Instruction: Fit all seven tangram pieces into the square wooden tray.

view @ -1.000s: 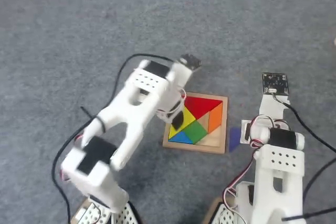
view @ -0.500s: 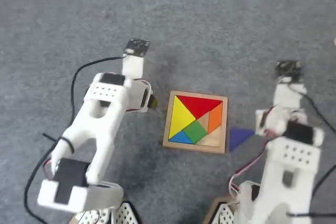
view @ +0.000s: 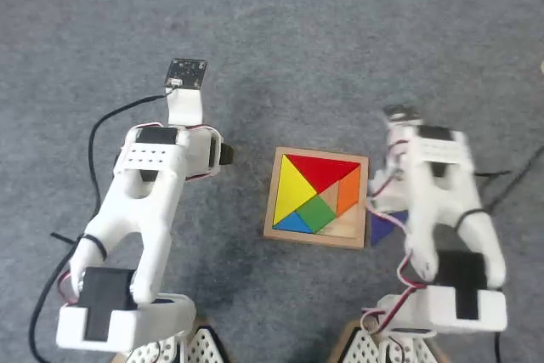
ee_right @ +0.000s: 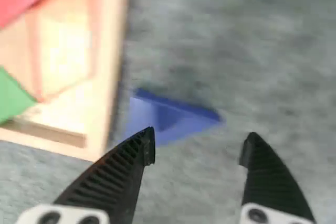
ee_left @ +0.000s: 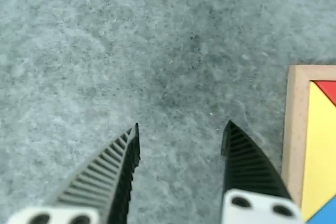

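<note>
Picking up the dark blue triangle (ee_right: pixel 170 116) looks like the step in hand: it lies on the carpet (view: pixel 255 57) just beside the tray (view: pixel 319 241), outside the wall on the right arm's side. The right gripper (ee_right: pixel 199 135) hangs over it, fingers spread and nothing between them. To do this well, I would bring it straight down so the fingers straddle the triangle, keep the finger nearest the tray off the wooden wall, then close gently so the thin piece does not skid. The left gripper (ee_left: pixel 182 127) is likewise spread and empty, over carpet beside the tray's opposite wall. Inside the tray lie a yellow triangle (view: pixel 293 193), a red triangle (view: pixel 323 169), an orange piece (view: pixel 347 193), a green piece (view: pixel 319 210) and a light blue triangle (view: pixel 291 223). The pale corner (view: pixel 344 225) nearest the loose triangle looks unfilled, though I cannot tell for certain.
</note>
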